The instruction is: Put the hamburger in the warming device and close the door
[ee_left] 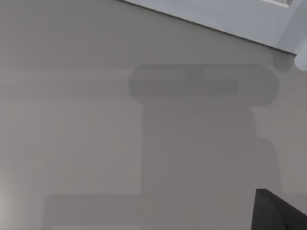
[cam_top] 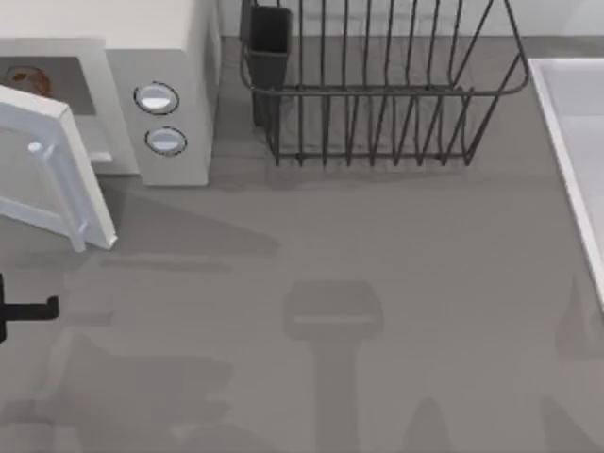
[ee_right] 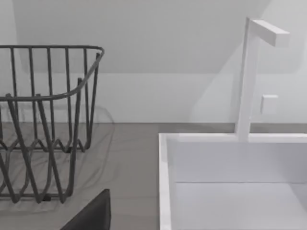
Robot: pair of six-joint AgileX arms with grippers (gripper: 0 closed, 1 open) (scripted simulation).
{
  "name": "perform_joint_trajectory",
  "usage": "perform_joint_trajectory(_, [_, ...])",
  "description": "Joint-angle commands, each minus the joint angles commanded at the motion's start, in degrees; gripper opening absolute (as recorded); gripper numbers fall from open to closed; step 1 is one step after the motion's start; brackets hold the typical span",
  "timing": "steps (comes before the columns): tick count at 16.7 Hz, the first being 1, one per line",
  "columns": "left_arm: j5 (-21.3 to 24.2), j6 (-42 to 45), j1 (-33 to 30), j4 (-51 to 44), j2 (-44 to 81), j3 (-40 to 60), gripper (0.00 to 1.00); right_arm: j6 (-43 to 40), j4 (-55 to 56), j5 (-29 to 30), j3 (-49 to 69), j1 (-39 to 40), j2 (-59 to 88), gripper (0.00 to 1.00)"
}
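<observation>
The hamburger [cam_top: 26, 79] sits inside the warming device [cam_top: 179, 57], back in its grey cavity at the top view's far left, and reads as a small round tan patch with an orange-red smear; being round, it has no long axis or heading that can be told. No writing or brand mark can be read on anything.

The left hand [cam_top: 38, 308] shows as a dark finger poking in from the left edge of the top view, in front of the door [cam_top: 52, 175] and apart from it, low over the bench [cam_top: 377, 283]; whether its fingers are spread or closed cannot be told, and nothing is seen in it. A dark corner of the left hand [ee_left: 278, 213] also enters the left wrist view over bare grey bench.

The door stands swung out from the device's front, hinged toward the left edge, its free edge angled toward the bench's middle (the white bar handle [cam_top: 36, 148] faces outward). Two round knobs [cam_top: 156, 98] stack on the side panel just right of the cavity.

A black wire dish rack [cam_top: 377, 85] stands at the back, right of the device. A white sink [ee_right: 230, 182] with a white tap [ee_right: 249, 76] lines the right edge. The middle and front of the bench lie open.

A dark part of the right hand [ee_right: 91, 215] shows in the right wrist view, near the sink's rim; its grip cannot be told.
</observation>
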Motion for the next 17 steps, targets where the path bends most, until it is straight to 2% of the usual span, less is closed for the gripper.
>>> perform_joint_trajectory(4, [-0.2, -0.3, -0.4, 2.2, 5.7, 3.3, 0.0, 0.0, 0.0, 0.0, 0.0, 0.0, 0.0, 1.0])
perform_joint_trajectory(12, [-1.2, -1.1, -2.0, 10.4, 25.4, 15.0, 0.0, 0.0, 0.0, 0.0, 0.0, 0.0, 0.0, 1.0])
perform_joint_trajectory(17, [-1.4, -1.3, -2.3, 11.9, 28.9, 17.1, 0.0, 0.0, 0.0, 0.0, 0.0, 0.0, 0.0, 1.0])
